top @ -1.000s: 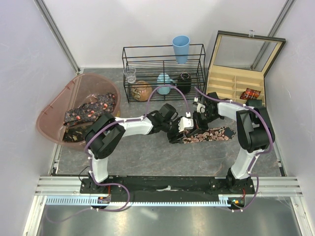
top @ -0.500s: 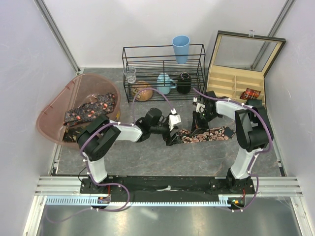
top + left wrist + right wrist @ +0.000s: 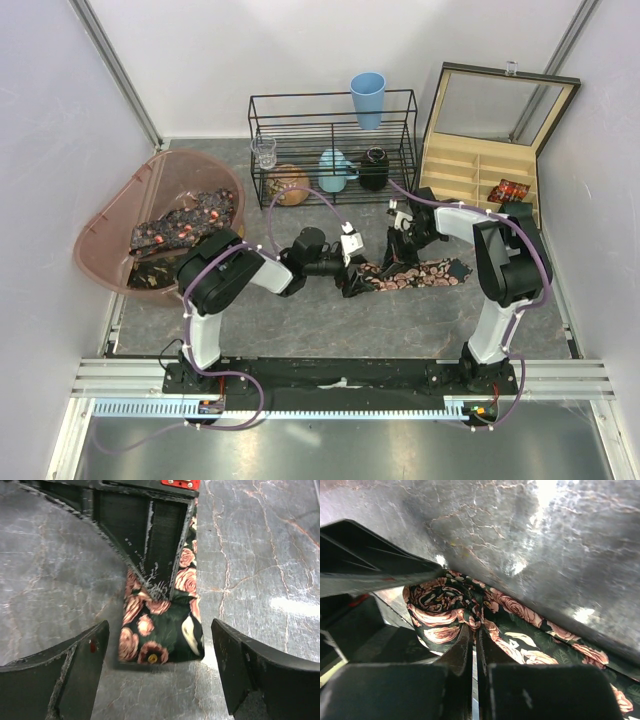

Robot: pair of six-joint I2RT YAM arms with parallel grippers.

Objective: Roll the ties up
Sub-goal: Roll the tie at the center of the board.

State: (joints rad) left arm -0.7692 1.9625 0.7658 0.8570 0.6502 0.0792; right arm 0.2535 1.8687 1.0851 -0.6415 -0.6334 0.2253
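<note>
Mid-table, right of centre: we have one tie [image 3: 425,272] part-rolled and tended from both sides.
Across the grey marbled table [image 3: 300,320], walled in by white panels [image 3: 60,150], the tie lies flat toward the right edge, its left end wound into a small coil [image 3: 437,605]. Our right gripper [image 3: 474,630], fingers pressed together, pins the fabric beside the coil, likely to keep it wound. Our left gripper [image 3: 157,645] stands spread either side of that end, holding nothing, seemingly ready to close on it.
</note>
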